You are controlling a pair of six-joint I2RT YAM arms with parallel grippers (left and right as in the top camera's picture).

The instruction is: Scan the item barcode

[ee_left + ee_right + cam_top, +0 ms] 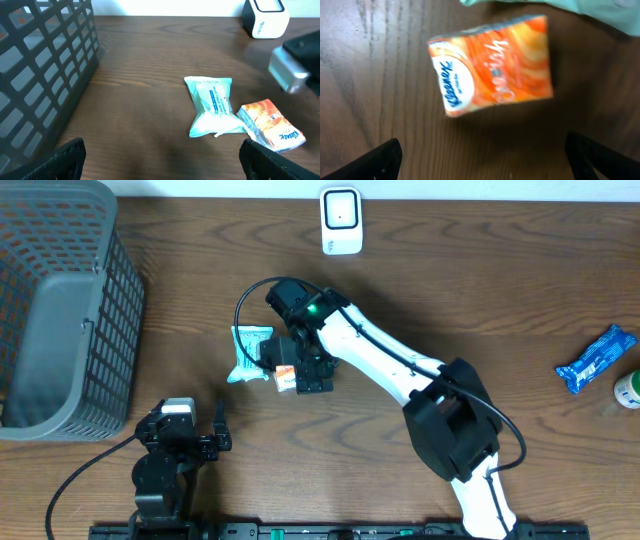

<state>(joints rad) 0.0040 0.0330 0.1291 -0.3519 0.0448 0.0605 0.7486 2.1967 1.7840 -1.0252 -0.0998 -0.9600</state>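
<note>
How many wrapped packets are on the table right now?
3: a teal pack mid-table, the orange Kleenex pack beside it, a blue packet far right. More may lie off-frame.

Dark wooden table (180,300): grey basket (112,310), white scanner (341,220), teal packet (250,352) beside orange tissue pack (492,70), blue wrapper (597,358).

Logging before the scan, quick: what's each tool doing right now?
Left tool: open, holding nothing.
Right tool: open, holding nothing, poised over the orange Kleenex pack.
</note>
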